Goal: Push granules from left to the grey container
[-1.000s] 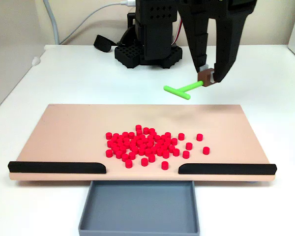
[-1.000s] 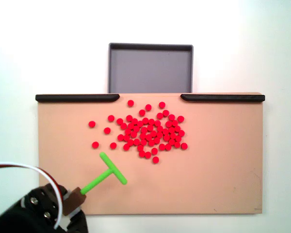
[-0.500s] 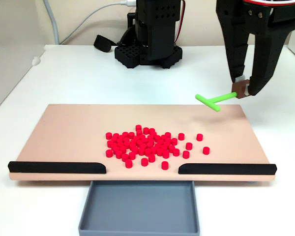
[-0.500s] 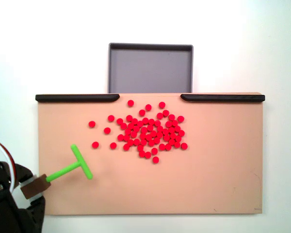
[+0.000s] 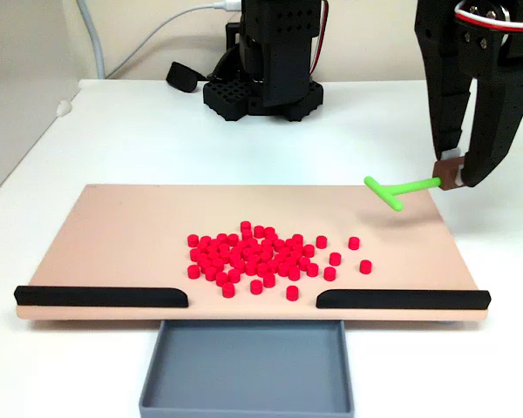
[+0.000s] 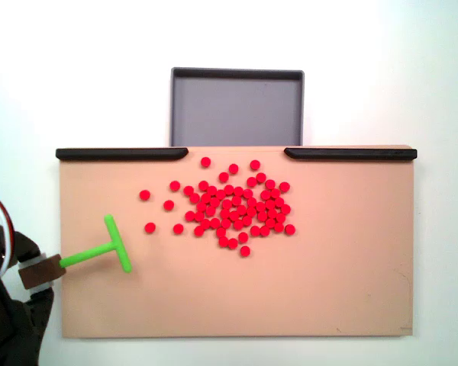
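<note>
Because the granules look light and roll freely, I keep my gripper clenched on the pusher's stem, ready to sweep gently toward the grey container.

In the fixed view from above, bare tan board lies open along the lower frame and right of the granules. Two black strips wall the upper edge, leaving a gap onto the grey container. At lower left, the green pusher has clear board between it and the cluster.
</note>
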